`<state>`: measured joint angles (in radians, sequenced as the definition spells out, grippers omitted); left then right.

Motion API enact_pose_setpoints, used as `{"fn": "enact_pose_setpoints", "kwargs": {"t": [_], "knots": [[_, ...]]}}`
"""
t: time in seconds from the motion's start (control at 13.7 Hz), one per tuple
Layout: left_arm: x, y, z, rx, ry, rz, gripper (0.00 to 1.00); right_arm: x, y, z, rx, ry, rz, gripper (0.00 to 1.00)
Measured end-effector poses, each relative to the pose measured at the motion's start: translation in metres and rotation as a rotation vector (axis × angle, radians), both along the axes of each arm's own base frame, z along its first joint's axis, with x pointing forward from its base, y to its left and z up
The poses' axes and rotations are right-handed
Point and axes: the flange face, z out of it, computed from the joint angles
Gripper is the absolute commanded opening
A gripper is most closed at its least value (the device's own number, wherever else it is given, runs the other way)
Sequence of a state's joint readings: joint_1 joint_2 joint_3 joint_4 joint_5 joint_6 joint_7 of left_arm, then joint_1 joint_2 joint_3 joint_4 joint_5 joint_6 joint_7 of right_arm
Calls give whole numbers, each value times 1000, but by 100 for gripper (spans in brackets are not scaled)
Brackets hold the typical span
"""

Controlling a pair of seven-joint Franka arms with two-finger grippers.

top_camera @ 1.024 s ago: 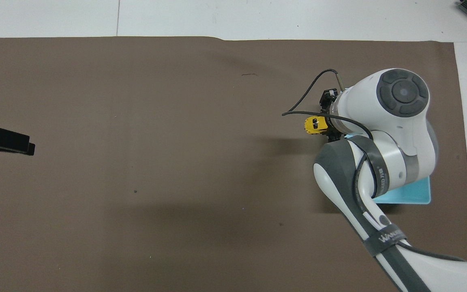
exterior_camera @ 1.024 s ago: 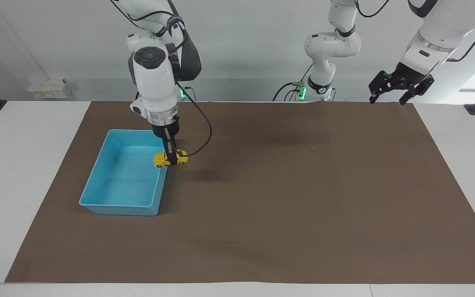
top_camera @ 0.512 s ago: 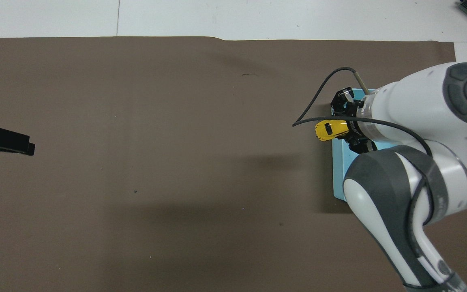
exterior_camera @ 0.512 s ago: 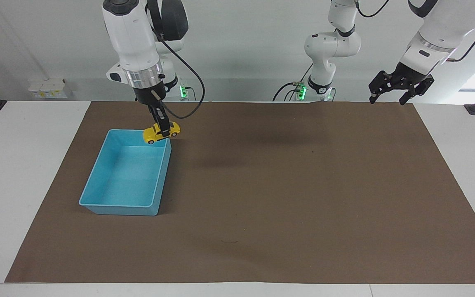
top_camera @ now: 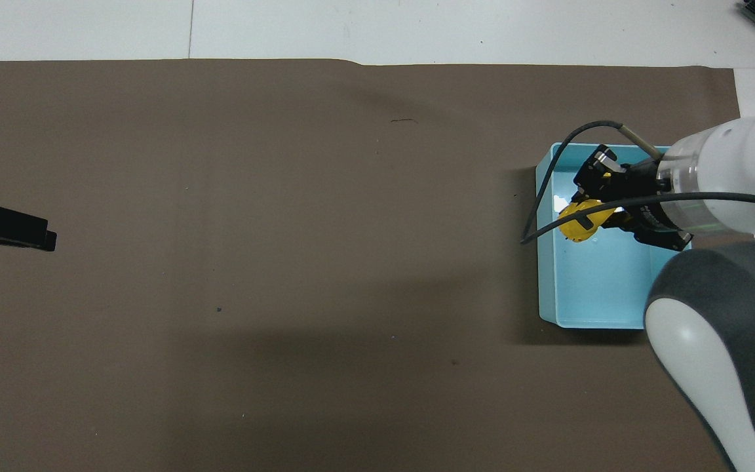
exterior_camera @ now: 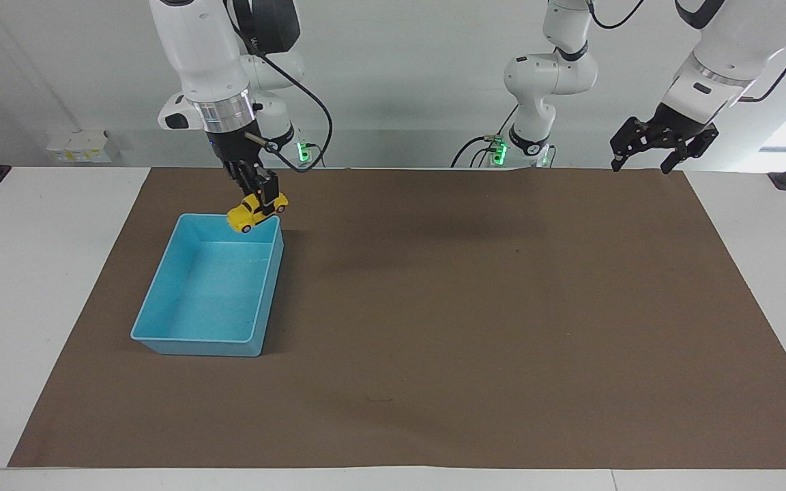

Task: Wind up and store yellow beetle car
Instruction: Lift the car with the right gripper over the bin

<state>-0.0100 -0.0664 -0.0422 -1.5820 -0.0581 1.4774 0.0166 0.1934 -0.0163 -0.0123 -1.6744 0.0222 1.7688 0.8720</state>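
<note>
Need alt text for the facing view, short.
The right claw holds a tiny bright yellow toy beetle car, tilted nose-down, in the air over an open light-blue plastic bin on a brown paper mat. The left claw waits raised and open above the middle of its end of the mat.

The right arm reaches down steeply from its base, wrist nearly upright, and its gripper [exterior_camera: 261, 202] hangs in the air above the table's right-arm end, about midway between the robots' edge and the far edge, fingers clamped on the car [exterior_camera: 255, 211], which tilts nose-down. The left arm waits, its gripper [exterior_camera: 645, 162] raised over the middle of its own end, fingers spread wide.
</note>
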Motion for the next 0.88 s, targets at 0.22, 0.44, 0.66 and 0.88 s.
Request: {"fn": "enact_pose_setpoints", "kwargs": {"t": [0.22,0.44,0.66,0.88], "knots": [[0,0,0,0,0,0,100,4,-33,-1,-19,4,126,0],[0,0,0,0,0,0,100,6,-60,-2,-37,5,250,0],[0,0,0,0,0,0,100,8,-90,-2,-53,2,363,0],[0,0,0,0,0,0,100,7,-121,-2,-66,1,438,0]]}}
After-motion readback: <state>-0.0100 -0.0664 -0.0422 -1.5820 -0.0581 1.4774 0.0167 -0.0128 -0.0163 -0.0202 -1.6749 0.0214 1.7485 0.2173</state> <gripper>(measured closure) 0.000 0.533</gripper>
